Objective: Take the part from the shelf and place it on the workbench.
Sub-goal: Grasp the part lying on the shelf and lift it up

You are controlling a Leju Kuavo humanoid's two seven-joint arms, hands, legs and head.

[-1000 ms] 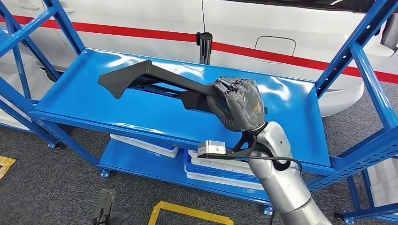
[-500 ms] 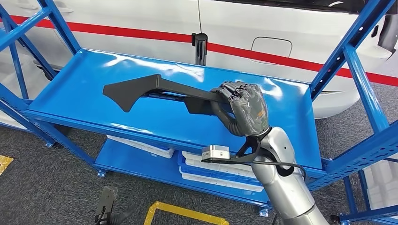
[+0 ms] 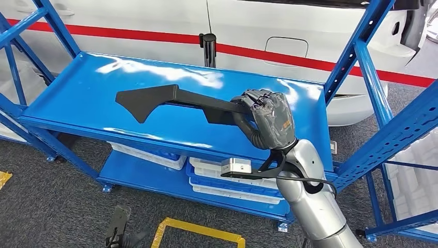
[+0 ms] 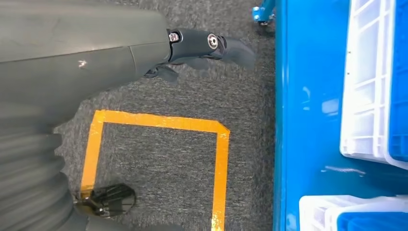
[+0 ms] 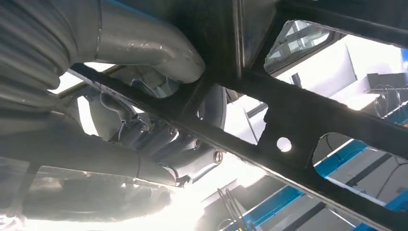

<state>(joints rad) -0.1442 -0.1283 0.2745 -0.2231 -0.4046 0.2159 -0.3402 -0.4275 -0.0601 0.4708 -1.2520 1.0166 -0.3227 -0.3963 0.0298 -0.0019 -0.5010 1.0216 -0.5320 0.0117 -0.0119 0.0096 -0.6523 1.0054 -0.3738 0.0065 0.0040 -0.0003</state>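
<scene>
The part [image 3: 170, 99] is a long black plastic piece with a flared end toward the left. It is lifted just above the blue shelf's top deck [image 3: 77, 93]. My right hand [image 3: 266, 118] grips its right end from above, fingers curled around the bar. In the right wrist view the part's black ribbed underside [image 5: 298, 120] crosses close to the camera, with my thumb [image 5: 149, 45] wrapped against it. My left hand [image 4: 202, 45] hangs beside me over grey carpet, holding nothing, its fingers loosely extended.
A white car with a red barrier belt in front of it stands right behind the shelf. Blue uprights [image 3: 356, 49] frame the shelf on both sides. White and blue bins [image 3: 227, 178] sit on the lower deck. Yellow floor tape [image 3: 201, 230] marks the carpet.
The whole view has shifted left, so the camera has moved. The part, held in my right hand, sits a little lower and more level in the picture than a second ago.
</scene>
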